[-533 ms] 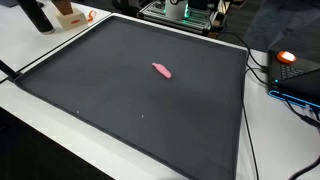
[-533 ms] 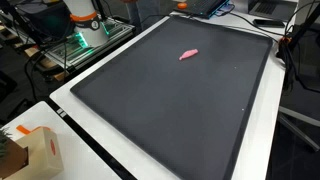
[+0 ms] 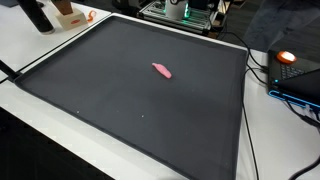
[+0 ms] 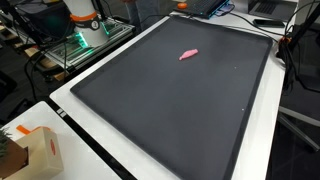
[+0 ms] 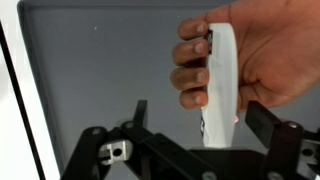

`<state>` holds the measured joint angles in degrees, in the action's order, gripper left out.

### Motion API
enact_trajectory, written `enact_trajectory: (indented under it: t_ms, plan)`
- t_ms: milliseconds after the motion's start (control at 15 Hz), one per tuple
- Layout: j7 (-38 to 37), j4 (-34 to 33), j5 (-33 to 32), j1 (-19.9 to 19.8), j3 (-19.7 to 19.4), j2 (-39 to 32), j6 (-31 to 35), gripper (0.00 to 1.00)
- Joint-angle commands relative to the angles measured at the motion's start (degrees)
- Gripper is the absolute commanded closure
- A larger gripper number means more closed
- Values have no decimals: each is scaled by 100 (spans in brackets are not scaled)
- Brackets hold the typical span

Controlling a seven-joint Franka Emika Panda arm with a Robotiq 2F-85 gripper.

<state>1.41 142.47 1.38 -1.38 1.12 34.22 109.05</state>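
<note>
In the wrist view a human hand (image 5: pixel 270 50) holds a flat white object (image 5: pixel 222 80) upright between the fingers of my gripper (image 5: pixel 200 115). The fingers are spread wide and the object stands closer to the right finger, which it does not clearly touch. Below lies the dark grey mat (image 5: pixel 90 70). In both exterior views a small pink object (image 3: pixel 161 70) (image 4: pixel 188 54) lies on the mat (image 3: pixel 110 100) (image 4: pixel 170 110) near its far half. The gripper and the hand are out of view in both exterior views.
The mat lies on a white table (image 3: pixel 30 130). A cardboard box (image 4: pixel 35 150) stands at one table corner. Electronics with green lights (image 4: pixel 85 35) sit beyond one edge. Cables and a device with an orange light (image 3: pixel 287 57) lie beside the other.
</note>
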Motion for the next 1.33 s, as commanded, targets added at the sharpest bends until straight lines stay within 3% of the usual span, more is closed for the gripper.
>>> enact_trajectory:
  t_ms: [0,333,400,533,1067,1133,1267]
  plan:
    - [-27,-12,-32,60,-52,-3,-14,0]
    - [8,49,-17,65,-73,20,110,0]
    - [-8,30,-37,60,-58,7,90,25]
    - [17,20,-76,59,-49,7,101,32]
    - [42,37,-64,64,-62,10,164,94]
    - [43,45,-58,65,-63,13,178,99]
    - [50,49,-53,66,-68,13,191,100]
